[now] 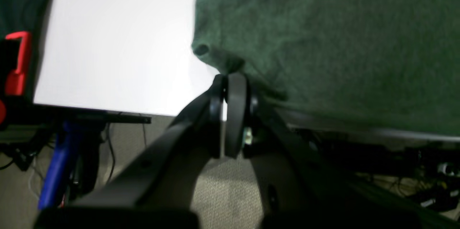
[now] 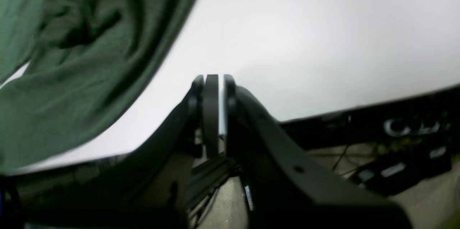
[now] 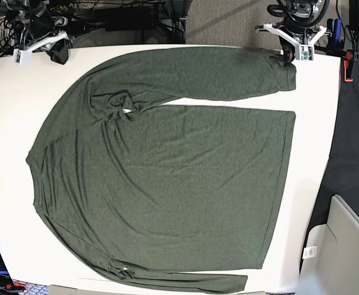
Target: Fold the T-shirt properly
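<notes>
White table [image 3: 7, 110] under the spread T-shirt [image 3: 167, 184]; carpet [image 1: 222, 189] below.

Base view: bright, even overhead light. The white table [image 3: 1, 184] reads near blown-out, and the T-shirt [image 3: 167, 178] casts almost no shadow. Knit texture is sharp across the garment; the corners are darker and cluttered.

Left wrist view: soft focus throughout, slight smear. Tabletop glares to featureless white. The left gripper [image 1: 230, 88] is a black silhouette, its detail lost. The floor below is dim. The table edge bows from wide-lens distortion.

Right wrist view: blurrier still. The cloth is streaked along its folds, with deep shadow in the creases. The right gripper [image 2: 214, 85] is dark against the bright table. The lower frame is murky, and the far table edge curves.
</notes>
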